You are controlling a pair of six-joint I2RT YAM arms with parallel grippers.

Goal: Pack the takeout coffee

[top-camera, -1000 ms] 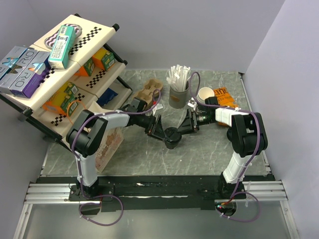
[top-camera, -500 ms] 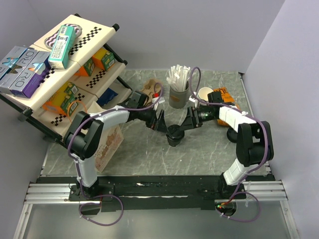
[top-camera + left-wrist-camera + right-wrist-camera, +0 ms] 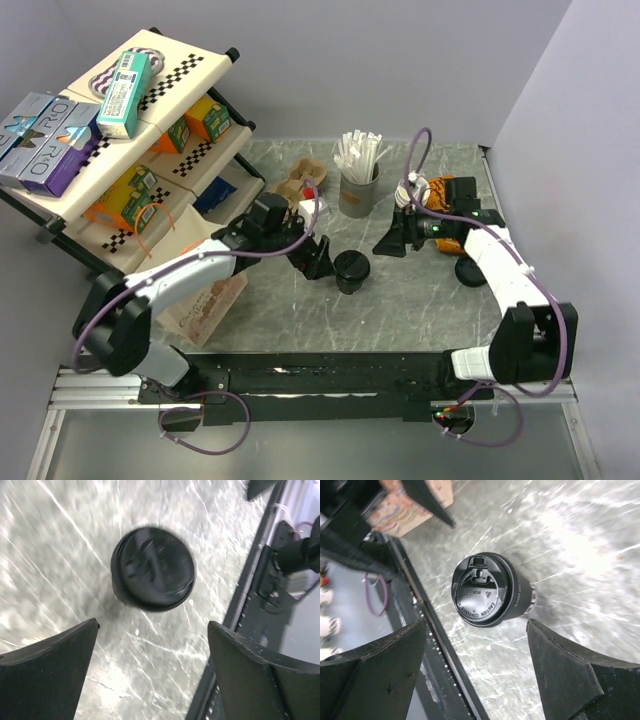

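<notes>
From above, the takeout coffee (image 3: 351, 270) stands upright on the marble table (image 3: 420, 300). The left gripper (image 3: 318, 257) is just beside it and the right gripper (image 3: 392, 240) is a little farther off on the other side. In the left wrist view, the fingers (image 3: 50, 665) are spread wide and empty, with the cup beyond them. In the right wrist view, the fingers (image 3: 570, 680) are also wide apart, and the cup shows in the gap, touching neither.

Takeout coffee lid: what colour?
Black. The lid tops the black takeout coffee; the right wrist view shows it best.
</notes>
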